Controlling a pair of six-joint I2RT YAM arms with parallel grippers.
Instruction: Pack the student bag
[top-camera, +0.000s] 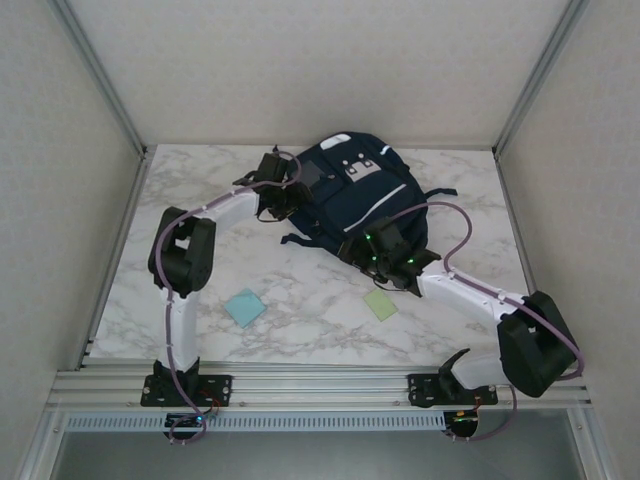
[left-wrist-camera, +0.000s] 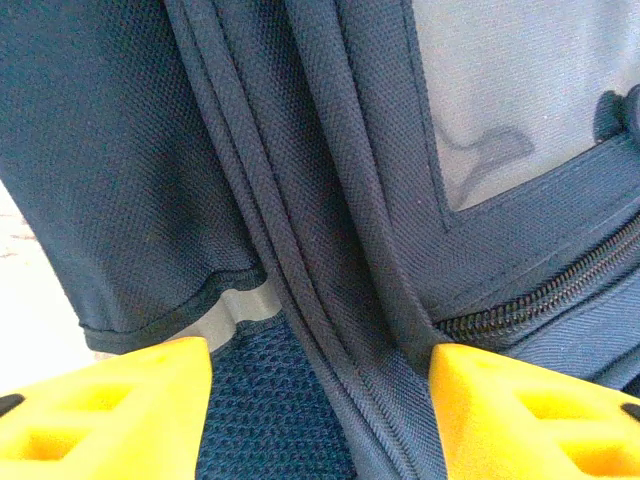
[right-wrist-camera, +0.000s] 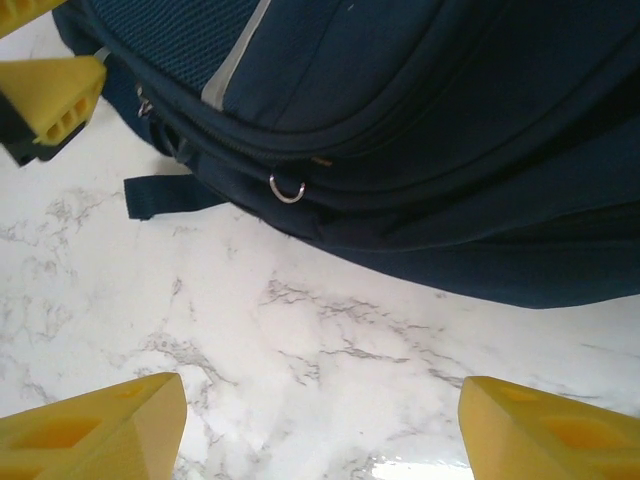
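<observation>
Nearest, a metal rail (top-camera: 320, 385) runs along the front edge, and both arm bases are bolted to it. Beyond it lies the table (top-camera: 300, 335), a white marble-patterned top with grey veins, smooth enough to catch a bright glare in the right wrist view. Two flat squares rest on the marble, well apart from each other: a pale blue square (top-camera: 244, 307) nearer the left arm and a pale green square (top-camera: 380, 304) nearer the right.

Just past the green square, the right gripper (right-wrist-camera: 320, 385) hangs over bare marble at the near edge of the bag (top-camera: 345, 190). Its yellow fingers are spread wide with nothing between them. Ahead of it a small metal ring (right-wrist-camera: 286, 188) hangs from the bag's seam, and a dark strap (right-wrist-camera: 160, 195) trails onto the table.

The bag, dark navy, lies flat on the far middle of the table, close to the back wall (top-camera: 320, 70).

At the bag's left side, the left gripper (left-wrist-camera: 318, 350) is pushed up against the fabric. Its fingers stand apart, straddling a ridge of piped seams without visibly pinching it. A grey patch (left-wrist-camera: 500, 90) and a zip (left-wrist-camera: 540, 295) lie just beyond.

Pale speckled panels wall in the table on three sides, joined by slanting metal posts (top-camera: 100, 75).
</observation>
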